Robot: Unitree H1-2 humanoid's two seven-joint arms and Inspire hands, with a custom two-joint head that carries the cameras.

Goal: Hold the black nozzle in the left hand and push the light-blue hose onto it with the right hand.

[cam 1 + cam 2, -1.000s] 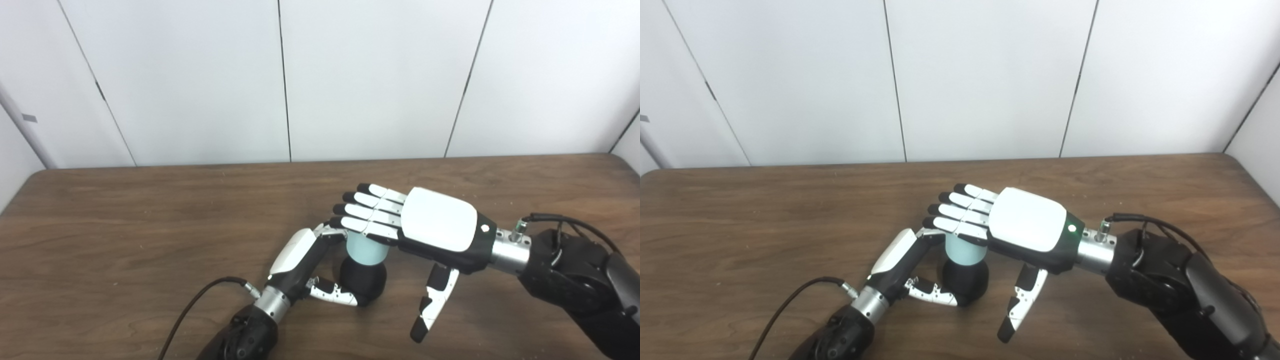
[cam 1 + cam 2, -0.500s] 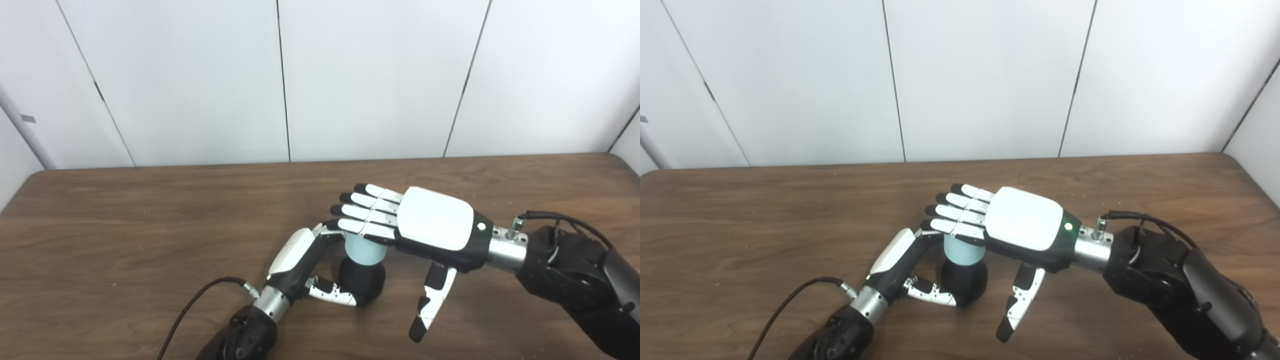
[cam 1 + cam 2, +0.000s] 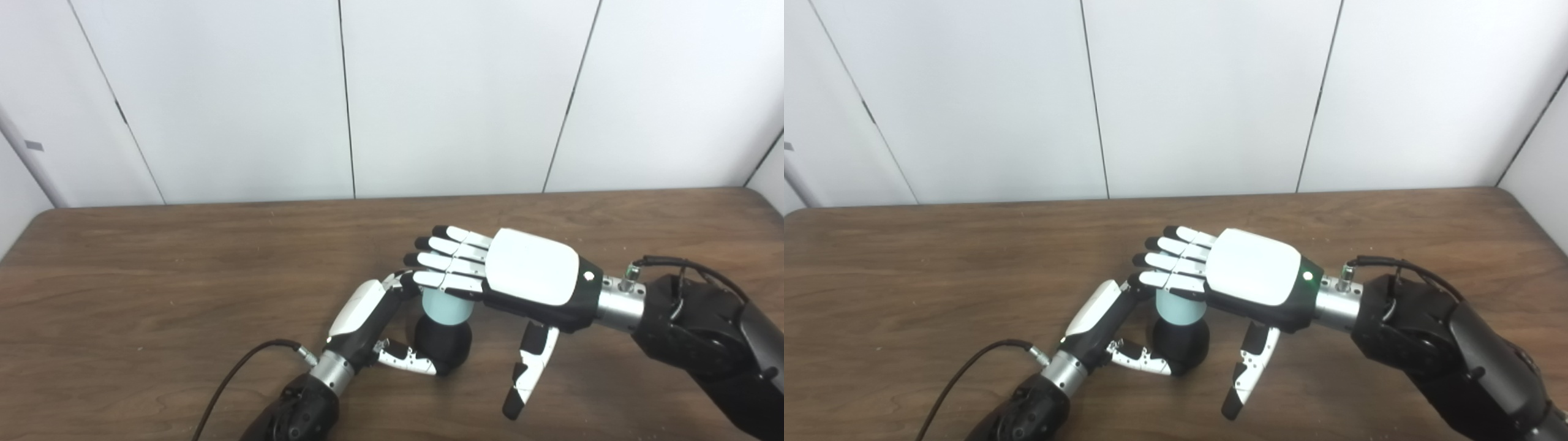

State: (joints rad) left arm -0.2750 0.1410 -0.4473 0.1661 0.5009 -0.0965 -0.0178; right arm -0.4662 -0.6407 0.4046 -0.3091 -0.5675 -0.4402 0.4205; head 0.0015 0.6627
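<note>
The black nozzle [image 3: 443, 344] stands upright on the wooden table [image 3: 153, 294], a rounded black piece. My left hand [image 3: 375, 321] is shut on it, thumb curled round its front and fingers behind. The light-blue hose [image 3: 446, 309] is a short pale cylinder sitting on top of the nozzle. My right hand [image 3: 511, 278] lies flat, palm down, over the hose's top end, fingers straight and side by side, thumb hanging down to the right of the nozzle. The hose's top is hidden under those fingers. The same stack shows in the right eye view: nozzle [image 3: 1180, 346], hose [image 3: 1179, 310].
A black cable [image 3: 245, 367] runs from my left wrist toward the table's front edge. White wall panels [image 3: 343, 92] rise behind the table's far edge.
My right hand has stayed in place over the hose. The left hand and nozzle hold their place.
</note>
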